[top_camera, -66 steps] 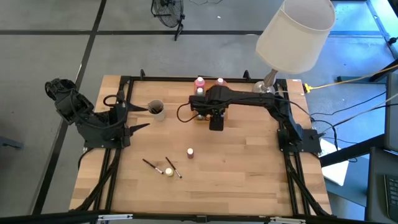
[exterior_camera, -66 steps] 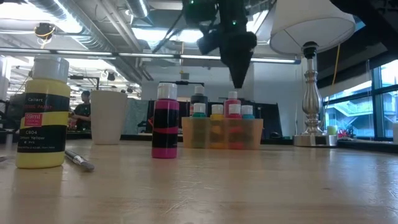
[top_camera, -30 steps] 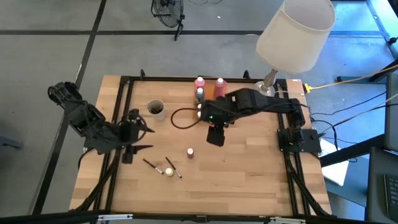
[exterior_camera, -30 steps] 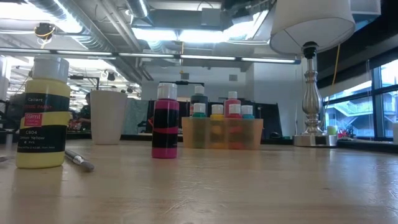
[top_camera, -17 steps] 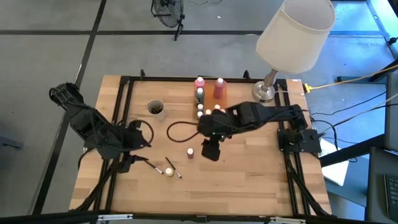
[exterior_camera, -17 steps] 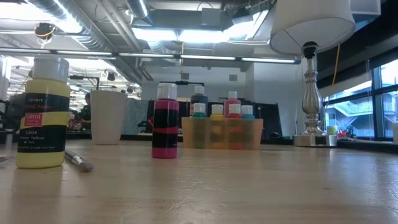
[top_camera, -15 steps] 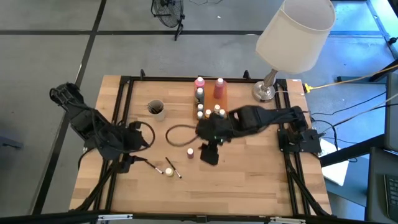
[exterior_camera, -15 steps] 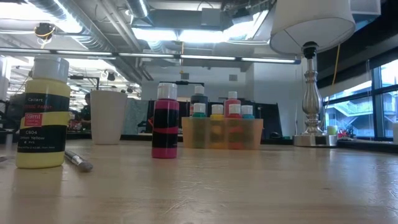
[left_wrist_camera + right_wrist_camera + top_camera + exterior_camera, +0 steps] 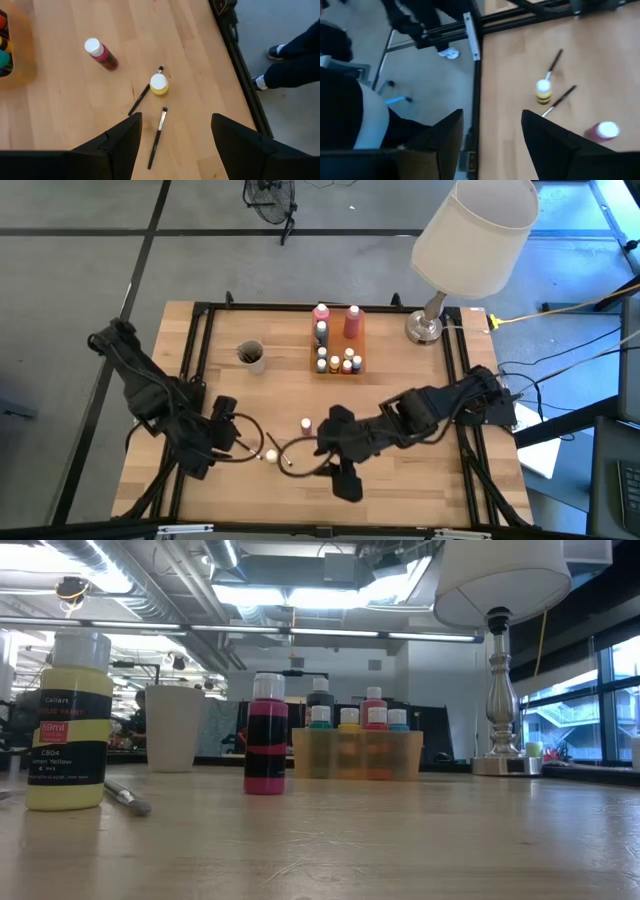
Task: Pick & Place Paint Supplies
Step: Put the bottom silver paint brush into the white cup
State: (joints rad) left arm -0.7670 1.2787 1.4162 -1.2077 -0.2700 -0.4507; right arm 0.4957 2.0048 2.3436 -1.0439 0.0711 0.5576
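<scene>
A yellow bottle (image 9: 270,454) and a pink bottle (image 9: 306,424) stand upright on their bases on the wooden table, toward its near left. Two thin dark brushes (image 9: 145,92) (image 9: 157,136) lie flat beside the yellow bottle (image 9: 159,84). My left gripper (image 9: 215,445) hangs open above the table just left of them, holding nothing. My right gripper (image 9: 346,485) hangs open near the table's front edge, to the right of the yellow bottle (image 9: 543,91) and nearer than the pink bottle (image 9: 602,131), also holding nothing. Neither gripper shows in the low view.
An orange tray (image 9: 337,345) holding several small bottles stands at the far middle, with a cup (image 9: 250,355) to its left. A lamp (image 9: 430,325) with a big white shade stands at the far right. Black cables loop over the table near both grippers. A person's legs (image 9: 292,65) show beyond the near edge.
My right gripper has swung from beside the tray toward the table's near edge, passing the pink bottle. My left gripper has moved toward the near edge and down, closer to the brushes, and has turned. The bottles and brushes have stayed in place.
</scene>
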